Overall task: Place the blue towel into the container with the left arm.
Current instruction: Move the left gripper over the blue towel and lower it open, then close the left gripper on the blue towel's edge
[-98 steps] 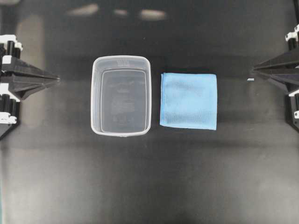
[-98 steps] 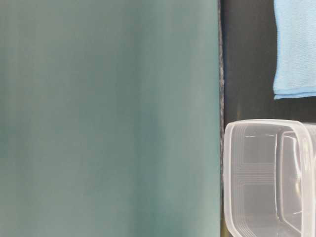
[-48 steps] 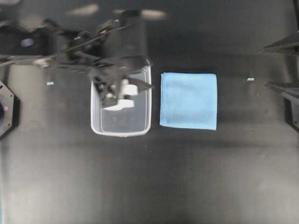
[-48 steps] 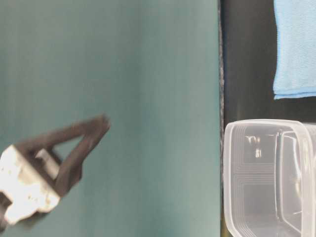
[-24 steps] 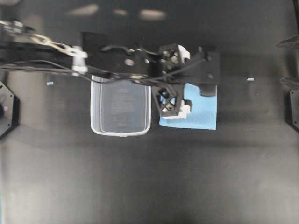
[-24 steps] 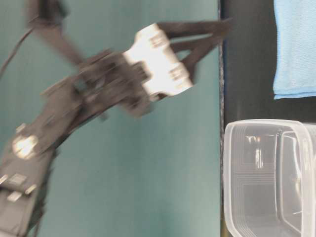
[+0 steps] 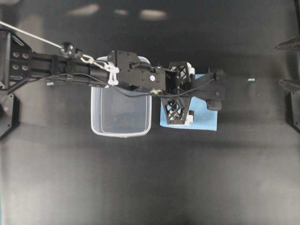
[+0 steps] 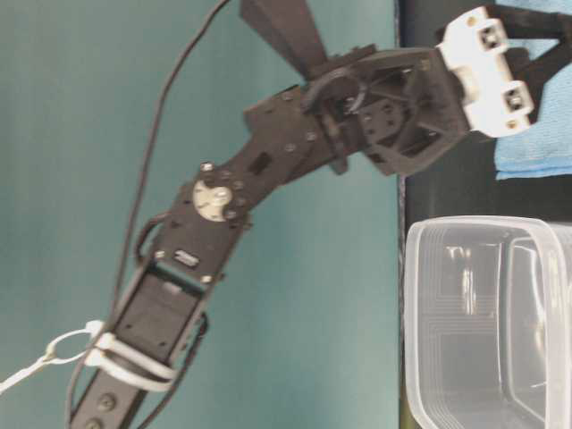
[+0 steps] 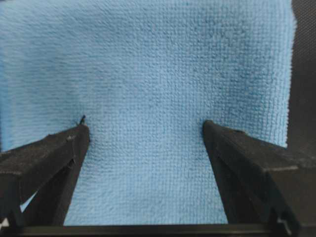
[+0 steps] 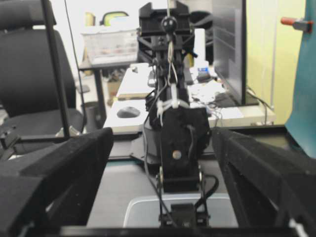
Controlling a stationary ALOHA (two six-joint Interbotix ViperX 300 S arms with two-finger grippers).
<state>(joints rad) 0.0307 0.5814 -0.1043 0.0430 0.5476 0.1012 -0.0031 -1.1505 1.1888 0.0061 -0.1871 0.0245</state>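
Note:
The blue towel (image 7: 204, 118) lies flat on the black table just right of the clear container (image 7: 92, 112). The left arm reaches across the container's far rim, and my left gripper (image 7: 183, 93) hangs open right over the towel. In the left wrist view the towel (image 9: 148, 74) fills the frame, and the gripper (image 9: 145, 131) has its two fingers spread wide with the tips at the cloth and nothing between them. The table-level view shows the gripper (image 8: 536, 45) above the towel (image 8: 536, 152), with the container (image 8: 413, 313) empty. My right gripper (image 10: 162, 136) is open and empty.
The right gripper (image 7: 287, 64) stays at the table's right edge, facing the left arm (image 10: 178, 138) and the container (image 10: 143, 210). A small pale speck (image 7: 251, 80) lies on the table right of the towel.
The left arm swung in from the left, passed over the container and came down over the towel with its jaws open. The right gripper's fingers spread at the right edge. Towel and container have not moved.

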